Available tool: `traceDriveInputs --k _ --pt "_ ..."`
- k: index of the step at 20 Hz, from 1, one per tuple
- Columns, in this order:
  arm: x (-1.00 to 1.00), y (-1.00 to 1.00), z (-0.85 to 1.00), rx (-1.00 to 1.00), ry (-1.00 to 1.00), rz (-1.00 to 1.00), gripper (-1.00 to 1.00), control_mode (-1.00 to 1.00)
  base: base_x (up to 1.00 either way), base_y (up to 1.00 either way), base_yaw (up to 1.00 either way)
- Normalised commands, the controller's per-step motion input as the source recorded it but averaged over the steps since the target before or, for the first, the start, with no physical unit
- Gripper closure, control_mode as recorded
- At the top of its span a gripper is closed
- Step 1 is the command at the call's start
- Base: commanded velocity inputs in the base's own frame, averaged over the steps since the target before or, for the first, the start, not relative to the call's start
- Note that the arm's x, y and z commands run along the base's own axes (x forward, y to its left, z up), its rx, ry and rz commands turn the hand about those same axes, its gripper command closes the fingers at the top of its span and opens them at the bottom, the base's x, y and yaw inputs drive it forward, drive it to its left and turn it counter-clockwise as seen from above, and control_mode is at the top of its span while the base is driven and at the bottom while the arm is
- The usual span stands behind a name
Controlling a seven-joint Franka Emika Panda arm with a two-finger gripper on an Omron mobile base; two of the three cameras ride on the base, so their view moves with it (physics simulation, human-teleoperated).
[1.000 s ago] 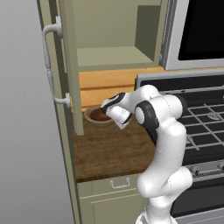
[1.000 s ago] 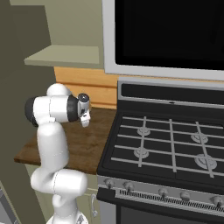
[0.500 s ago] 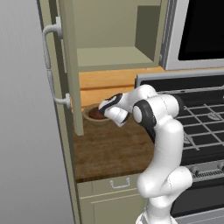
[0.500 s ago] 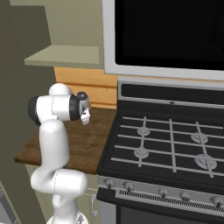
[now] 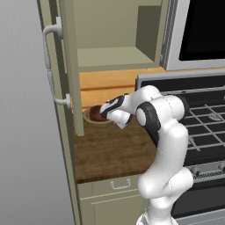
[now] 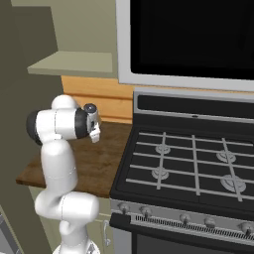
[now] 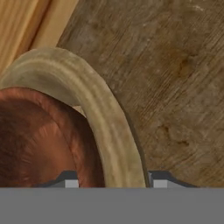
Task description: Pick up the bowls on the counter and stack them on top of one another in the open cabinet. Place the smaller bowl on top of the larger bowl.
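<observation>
Fingers (image 7: 72, 180) stand apart, astride the larger bowl's (image 7: 105, 127) rim at lower centre. The smaller bowl (image 7: 39, 140) sits inside it, on the tabletop (image 7: 175, 87). I judge both stiff, light, glossy; the rim gives the best hold.

Just ahead of the hand (image 7: 113, 183), the larger bowl (image 7: 103, 113) is pale tan with faint grain. The smaller bowl (image 7: 39, 140) inside it is glossy reddish-brown. Beyond the rim, the table (image 7: 175, 78) is dark brown, mottled plank wood.
</observation>
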Motion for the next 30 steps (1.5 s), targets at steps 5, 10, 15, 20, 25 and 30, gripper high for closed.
traceDriveInputs --k 5,10,15,20,25,30 --pt "-0.83 -0.54 0.12 0.08 0.00 0.00 1.00 -1.00 0.00 0.00 0.00" --pt "-1.00 -0.70 0.62 0.14 -0.07 -0.03 1.00 -1.00 0.00 0.00 0.00" --pt "-0.96 -0.79 0.79 0.13 0.03 -0.02 1.00 -1.00 0.00 0.00 0.00" --pt "-0.94 -0.62 0.99 0.15 0.01 0.00 1.00 -1.00 0.00 0.00 0.00" --pt "-0.78 -0.26 1.00 0.13 0.00 0.00 1.00 -1.00 0.00 0.00 0.00" --pt "-0.37 -0.04 1.00 0.06 -0.01 0.00 1.00 -1.00 0.00 0.00 0.00"
